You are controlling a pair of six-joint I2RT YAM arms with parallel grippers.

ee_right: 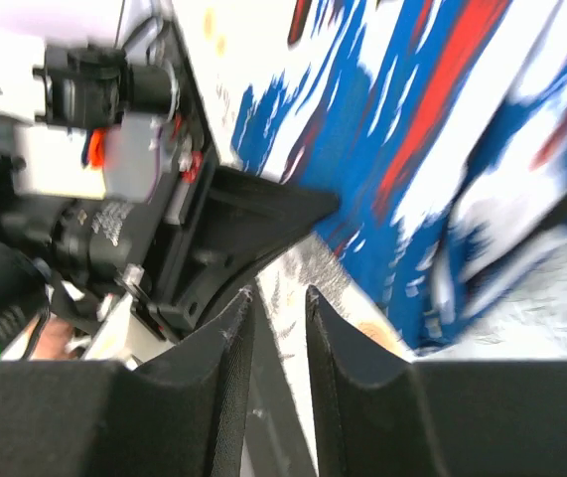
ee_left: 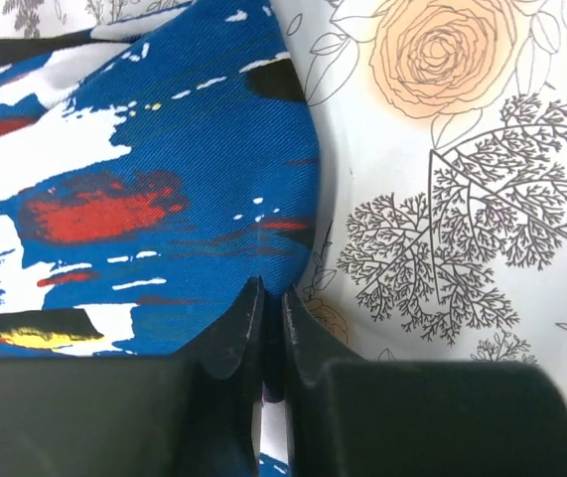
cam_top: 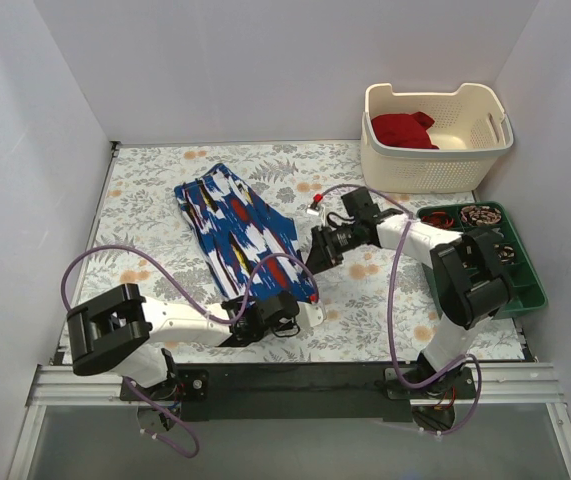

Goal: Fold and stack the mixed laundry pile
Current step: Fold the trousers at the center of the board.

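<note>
**Work surface.** Tabletop covered w/ a floral-print sheet (cam_top: 145, 190): grey leaves and orange roses on white. Plain white walls (cam_top: 265, 60) close off the left, far and right sides. A black mounting rail (cam_top: 295, 380) runs along the near edge and carries both arm bases.

**Task items.**
- Blue print garment (cam_top: 235, 225) lies flat on the sheet, centre-left. It runs diagonally from far-left to near-right.
- Deep red garment (cam_top: 403, 130) sits bunched inside the cream perforated basket (cam_top: 415, 170) at the far-right corner, well apart from the blue one.

**Other items.** Green tray (cam_top: 525, 275) of coiled items (cam_top: 480, 214) at the right edge, just near of the basket.

**Left gripper** (ee_left: 271, 293). At the garment's near-right end. Jaws are pressed almost together, pinching the hem of the blue cloth (ee_left: 164, 149).

**Right gripper** (ee_right: 275, 293). Low over the sheet, just beside the garment's right edge (ee_right: 442, 119). Jaws are parted by a narrow gap w/ nothing between them; the sheet shows through.
</note>
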